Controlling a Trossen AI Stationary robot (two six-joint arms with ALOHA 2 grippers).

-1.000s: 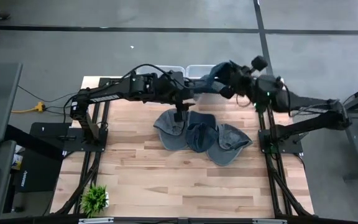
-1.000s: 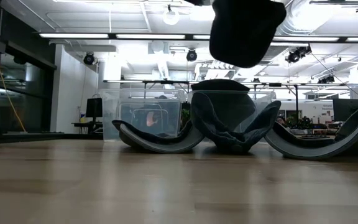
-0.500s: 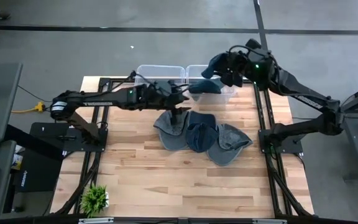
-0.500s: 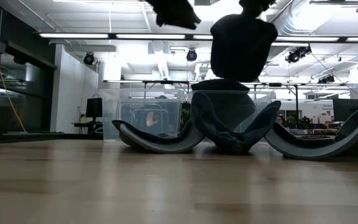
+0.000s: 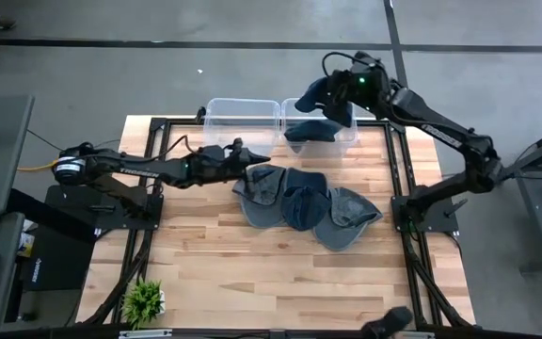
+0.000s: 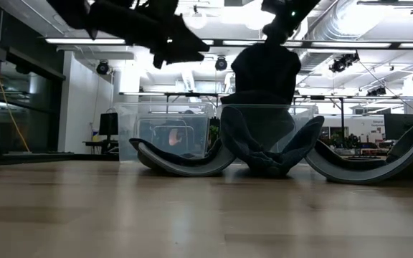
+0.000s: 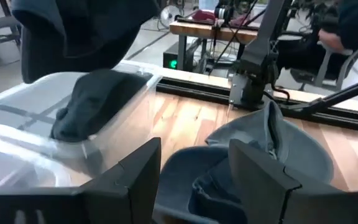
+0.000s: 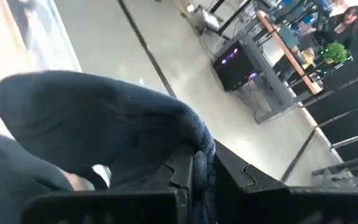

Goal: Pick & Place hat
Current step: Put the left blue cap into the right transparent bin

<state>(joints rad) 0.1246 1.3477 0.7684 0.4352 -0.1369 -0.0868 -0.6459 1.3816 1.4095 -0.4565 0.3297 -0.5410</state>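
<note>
From where I stand, little here can be read, though a white brand label shows on my arms.

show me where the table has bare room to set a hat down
The near half of the wooden table is bare, bordered by the small green plant and the pile of blue denim hats. Crowded: the far edge, with two clear plastic bins.
</note>
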